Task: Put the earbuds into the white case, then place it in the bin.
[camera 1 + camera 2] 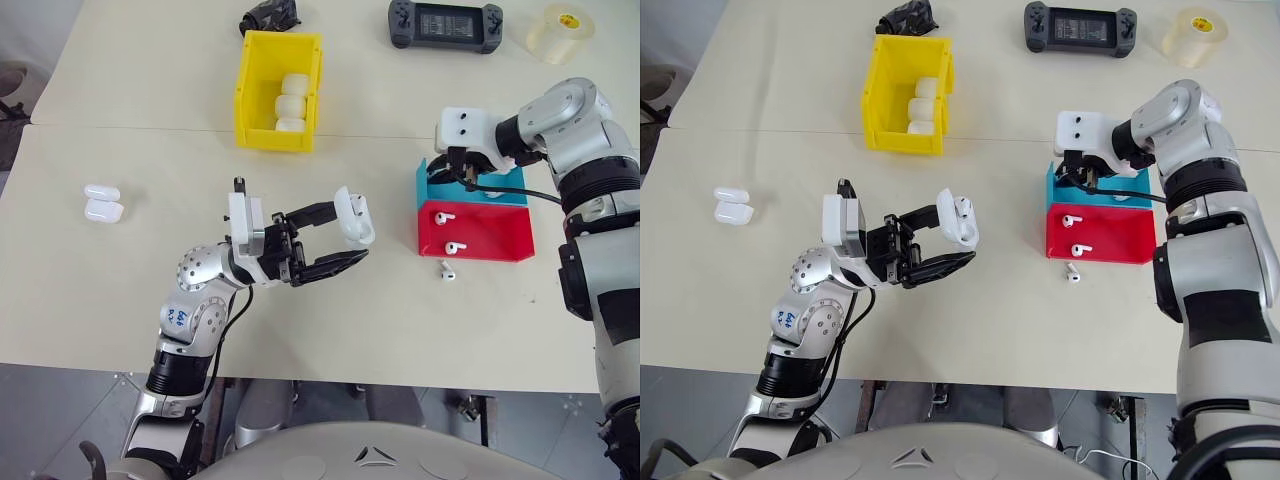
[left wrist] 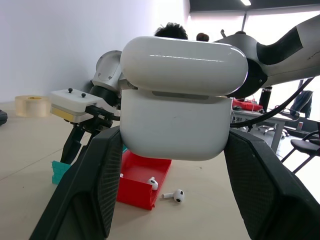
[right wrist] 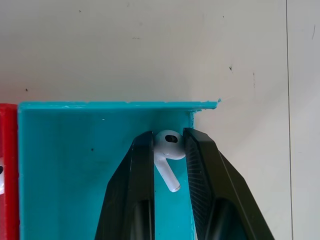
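Note:
My left gripper (image 1: 352,232) is shut on the white case (image 1: 354,217), held above the middle of the table with its lid tipped open; up close, the case (image 2: 182,110) sits between the two black fingers (image 2: 95,190). My right gripper (image 1: 455,175) reaches down into the teal tray (image 1: 505,190), and in the wrist view this gripper (image 3: 168,134) is shut on one earbud (image 3: 167,148) at the tray's corner. Two earbuds (image 1: 443,215) lie in the red tray (image 1: 480,232). Another earbud (image 1: 447,269) lies on the table in front of it. The yellow bin (image 1: 252,90) stands at the back.
Three white cases (image 1: 290,100) lie stacked in the yellow bin. One more white case rests at the table's left. A game controller (image 1: 445,24), a tape roll (image 1: 560,32) and a dark object (image 1: 270,15) line the far edge.

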